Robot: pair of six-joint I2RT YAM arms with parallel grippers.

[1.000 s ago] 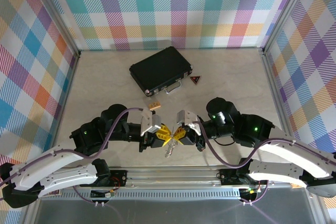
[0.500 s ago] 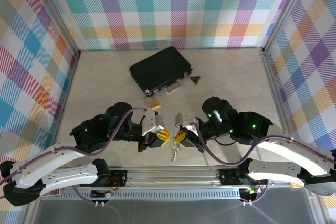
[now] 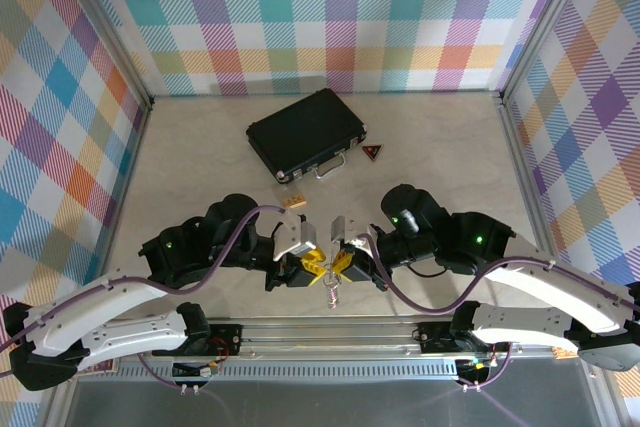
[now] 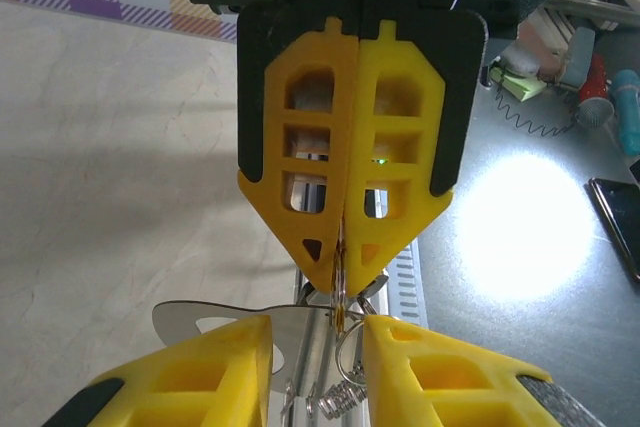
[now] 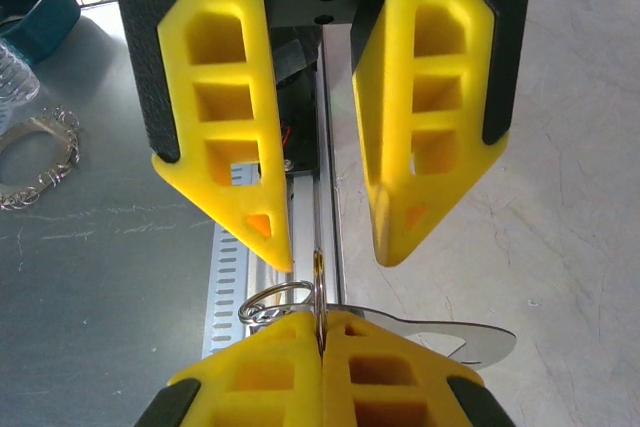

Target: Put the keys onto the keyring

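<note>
Right tool (image 5: 320, 325) clamps the keys (image 5: 460, 339); left tool (image 5: 335, 255) parted just beside them

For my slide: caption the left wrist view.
Right end effector shut on thin metal piece facing open left end effector.

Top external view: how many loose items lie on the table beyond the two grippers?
3. A black case sits mid-table, a small dark triangle lies just right of it, and a tan block lies on the near side of the case. Others may be hidden from this camera.
</note>
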